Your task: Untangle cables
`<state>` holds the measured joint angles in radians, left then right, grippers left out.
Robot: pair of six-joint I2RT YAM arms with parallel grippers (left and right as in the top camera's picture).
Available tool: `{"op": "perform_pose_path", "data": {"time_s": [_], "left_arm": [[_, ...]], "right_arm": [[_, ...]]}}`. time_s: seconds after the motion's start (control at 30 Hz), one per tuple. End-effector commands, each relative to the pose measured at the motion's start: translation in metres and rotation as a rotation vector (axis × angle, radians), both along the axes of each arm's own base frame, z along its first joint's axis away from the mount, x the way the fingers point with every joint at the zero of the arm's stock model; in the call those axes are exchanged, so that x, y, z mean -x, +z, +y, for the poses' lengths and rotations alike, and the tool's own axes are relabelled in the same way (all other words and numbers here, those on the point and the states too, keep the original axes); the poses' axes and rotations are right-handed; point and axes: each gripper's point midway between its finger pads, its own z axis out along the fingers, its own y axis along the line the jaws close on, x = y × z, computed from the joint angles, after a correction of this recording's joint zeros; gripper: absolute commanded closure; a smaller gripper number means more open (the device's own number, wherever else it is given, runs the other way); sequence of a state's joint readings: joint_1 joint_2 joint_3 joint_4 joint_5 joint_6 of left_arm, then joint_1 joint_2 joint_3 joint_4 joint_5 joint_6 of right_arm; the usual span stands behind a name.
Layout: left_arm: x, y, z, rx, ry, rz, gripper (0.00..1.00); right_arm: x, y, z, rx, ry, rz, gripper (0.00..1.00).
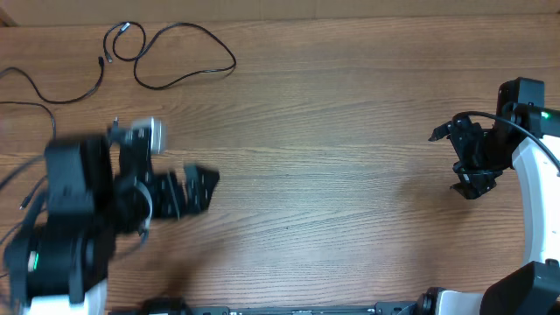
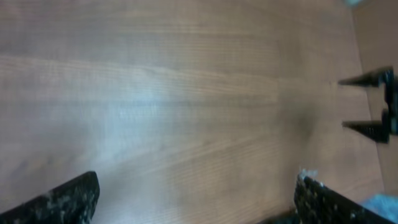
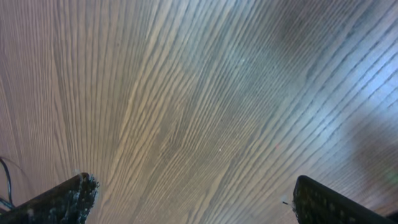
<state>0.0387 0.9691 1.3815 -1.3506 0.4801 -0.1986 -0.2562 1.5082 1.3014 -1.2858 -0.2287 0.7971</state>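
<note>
A thin black cable [image 1: 179,54] lies looped at the far left of the wooden table, with small plugs near its ends. Another black cable [image 1: 35,89] curves along the left edge and runs under my left arm. My left gripper [image 1: 199,189] is open and empty over bare wood, well in front of the loops; its wrist view shows only blurred table between the fingers [image 2: 196,199]. My right gripper [image 1: 468,166] is open and empty at the right side, far from the cables; its wrist view shows only wood grain [image 3: 196,199].
The right gripper's fingertips [image 2: 373,106] show at the right edge of the left wrist view. A dark wire [image 3: 5,180] shows at the left edge of the right wrist view. Arm bases sit along the front edge [image 1: 297,308].
</note>
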Motion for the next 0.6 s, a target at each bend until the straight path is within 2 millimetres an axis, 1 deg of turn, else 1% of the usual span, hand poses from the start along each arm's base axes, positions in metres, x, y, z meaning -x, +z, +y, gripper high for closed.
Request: {"op": "perform_pose_path", "data": {"time_s": [0.0, 0.07, 0.13, 0.17, 0.2, 0.23, 0.27, 0.33, 0.4, 0.43, 0.47, 0.53, 0.57], "left_arm": [[0.034, 0.011, 0.0, -0.026, -0.01, -0.069, 0.0], [0.049, 0.016, 0.0, -0.027, -0.01, -0.104, 0.0], [0.065, 0.007, 0.0, -0.029, -0.007, -0.044, 0.0], [0.069, 0.004, 0.0, -0.028, -0.008, -0.021, 0.0], [0.071, 0.0, 0.005, -0.057, 0.013, -0.005, 0.0], [0.068, -0.003, 0.013, -0.096, 0.043, -0.008, 0.01], [0.067, -0.005, 0.016, -0.109, 0.052, -0.001, 0.0], [0.067, -0.012, 0.015, -0.108, 0.048, 0.02, 0.0], [0.063, -0.026, 0.014, -0.128, 0.006, 0.021, 0.0], [0.057, -0.031, 0.013, -0.143, -0.029, -0.009, 0.0], [0.047, -0.039, 0.01, -0.171, -0.087, -0.09, 0.01], [0.025, -0.052, 0.009, -0.196, -0.106, -0.24, 0.01], [0.021, -0.058, 0.008, -0.198, -0.109, -0.278, 0.01]], "right_arm": [[-0.001, 0.003, -0.004, 0.014, -0.011, -0.01, 0.0], [-0.001, 0.003, -0.004, 0.014, -0.011, -0.01, 0.0], [-0.001, 0.003, -0.004, 0.014, -0.011, -0.01, 0.0], [-0.001, 0.003, -0.004, 0.014, -0.011, -0.01, 0.0], [-0.001, 0.003, -0.004, 0.014, -0.011, -0.01, 0.0], [-0.001, 0.003, -0.004, 0.014, -0.011, -0.01, 0.0], [-0.001, 0.003, -0.004, 0.014, -0.011, -0.01, 0.0], [-0.001, 0.003, -0.004, 0.014, -0.011, -0.01, 0.0], [-0.001, 0.003, -0.004, 0.014, -0.011, -0.01, 0.0], [-0.001, 0.003, -0.004, 0.014, -0.011, -0.01, 0.0], [-0.001, 0.003, -0.004, 0.014, -0.011, -0.01, 0.0], [-0.001, 0.003, -0.004, 0.014, -0.011, -0.01, 0.0], [-0.001, 0.003, -0.004, 0.014, -0.011, -0.01, 0.0]]}}
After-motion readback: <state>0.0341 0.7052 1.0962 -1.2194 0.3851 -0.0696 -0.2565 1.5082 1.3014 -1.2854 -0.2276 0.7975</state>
